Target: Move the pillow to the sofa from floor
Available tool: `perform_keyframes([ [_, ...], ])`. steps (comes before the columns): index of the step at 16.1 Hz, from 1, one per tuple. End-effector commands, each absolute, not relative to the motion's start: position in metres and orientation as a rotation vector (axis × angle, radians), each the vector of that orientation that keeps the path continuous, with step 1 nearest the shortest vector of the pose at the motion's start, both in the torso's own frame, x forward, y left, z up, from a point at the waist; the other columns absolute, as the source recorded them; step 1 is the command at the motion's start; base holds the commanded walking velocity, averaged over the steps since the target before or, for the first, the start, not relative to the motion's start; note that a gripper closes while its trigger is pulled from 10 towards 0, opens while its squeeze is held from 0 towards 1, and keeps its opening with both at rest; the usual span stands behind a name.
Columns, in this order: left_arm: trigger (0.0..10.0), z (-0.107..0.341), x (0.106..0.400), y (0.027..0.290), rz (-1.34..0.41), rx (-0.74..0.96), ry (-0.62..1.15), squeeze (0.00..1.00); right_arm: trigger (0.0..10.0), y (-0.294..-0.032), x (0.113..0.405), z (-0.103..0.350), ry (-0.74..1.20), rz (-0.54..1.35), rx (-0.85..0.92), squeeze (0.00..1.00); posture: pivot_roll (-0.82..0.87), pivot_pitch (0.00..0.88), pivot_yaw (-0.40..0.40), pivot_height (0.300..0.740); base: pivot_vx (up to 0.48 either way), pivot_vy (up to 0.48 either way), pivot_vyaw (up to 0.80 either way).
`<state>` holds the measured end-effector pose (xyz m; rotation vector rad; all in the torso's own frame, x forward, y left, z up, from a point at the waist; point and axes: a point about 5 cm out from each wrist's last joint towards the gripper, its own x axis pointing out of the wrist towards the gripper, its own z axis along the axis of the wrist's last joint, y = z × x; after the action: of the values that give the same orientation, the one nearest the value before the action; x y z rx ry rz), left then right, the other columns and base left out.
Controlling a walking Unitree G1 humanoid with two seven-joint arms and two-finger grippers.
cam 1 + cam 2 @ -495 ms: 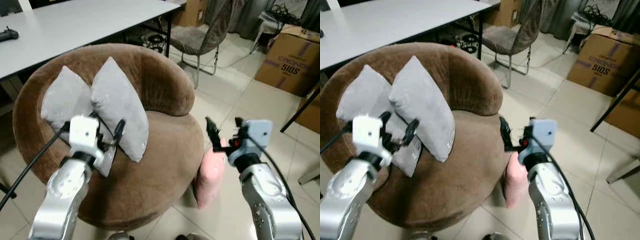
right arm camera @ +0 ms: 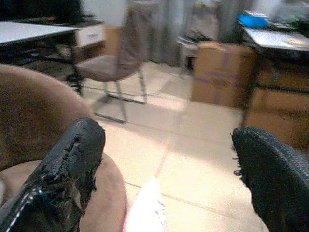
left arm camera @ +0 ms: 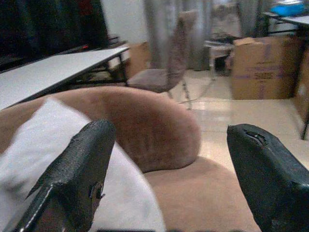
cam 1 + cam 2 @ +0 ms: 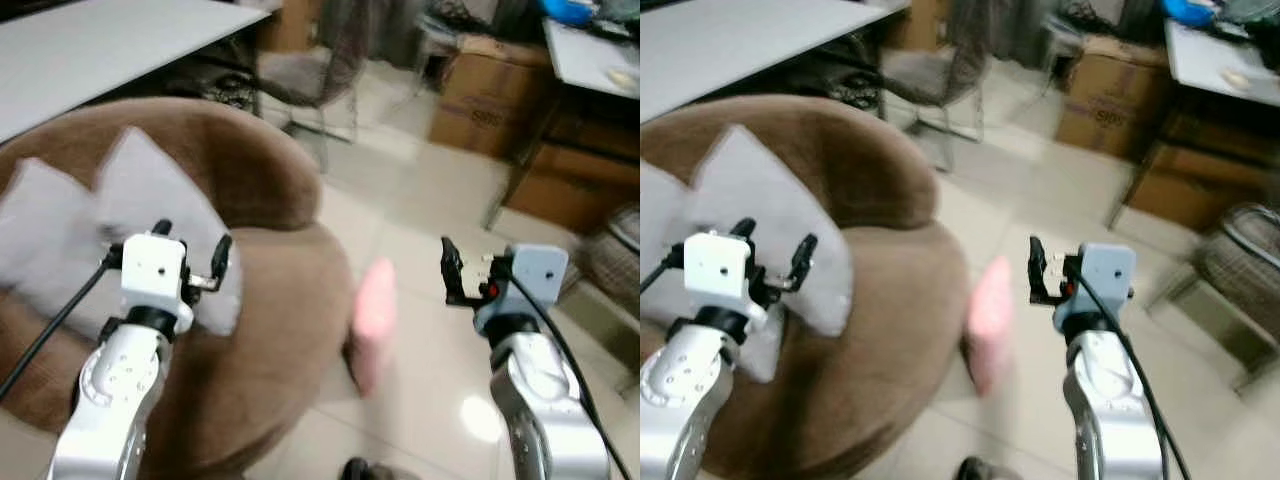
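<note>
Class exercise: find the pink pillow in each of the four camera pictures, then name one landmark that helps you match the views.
Left eye view: pink pillow on the floor, right of the brown sofa.
Right eye view: same spot, between sofa and right gripper.
Left wrist view: no pillow visible.
Right wrist view: its blurred top at the lower edge.
Shared landmark: the sofa's rounded brown edge.

Two grey cushions [image 4: 770, 215], a white table [image 4: 100, 45], a chair [image 2: 113, 50], cardboard boxes [image 2: 219, 72].

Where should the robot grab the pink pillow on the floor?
Probably the top edge of the pink pillow, coming down from above. It stands on end, leaning on the brown sofa, so its top is free. The open right end effector is nearest.
</note>
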<state>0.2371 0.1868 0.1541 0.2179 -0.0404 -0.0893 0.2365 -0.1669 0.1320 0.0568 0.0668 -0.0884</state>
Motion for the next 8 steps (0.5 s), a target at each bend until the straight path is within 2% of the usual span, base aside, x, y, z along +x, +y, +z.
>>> perform_keyframes([
  [1, 10.0, 0.1576, 0.2389, 0.1818, -0.097, 0.217, -0.054, 0.42, 10.0, -0.1675, 0.2377, 0.1378, 0.045, -0.095, 0.054, 0.00, 0.08, 0.000, -0.036, 0.740, 0.000, -0.405, 0.00],
  [6, 10.0, 0.1581, 0.2416, 0.1801, -0.102, 0.227, -0.052, 0.42, 10.0, -0.1636, 0.2387, 0.1356, 0.091, -0.080, 0.059, 0.00, 0.08, 0.000, -0.032, 0.740, 0.000, -0.391, 0.00],
  [7, 10.0, 0.1575, 0.2425, 0.1797, -0.105, 0.215, -0.048, 0.40, 10.0, -0.1637, 0.2393, 0.1352, 0.094, -0.085, 0.047, 0.00, 0.08, 0.000, -0.032, 0.740, 0.000, 0.000, 0.00],
  [8, 10.0, 0.1552, 0.2435, 0.1791, -0.102, 0.215, -0.025, 0.35, 10.0, -0.1663, 0.2396, 0.1309, 0.128, -0.116, 0.023, 0.00, 0.08, 0.000, -0.031, 0.740, 0.000, 0.000, -0.80],
])
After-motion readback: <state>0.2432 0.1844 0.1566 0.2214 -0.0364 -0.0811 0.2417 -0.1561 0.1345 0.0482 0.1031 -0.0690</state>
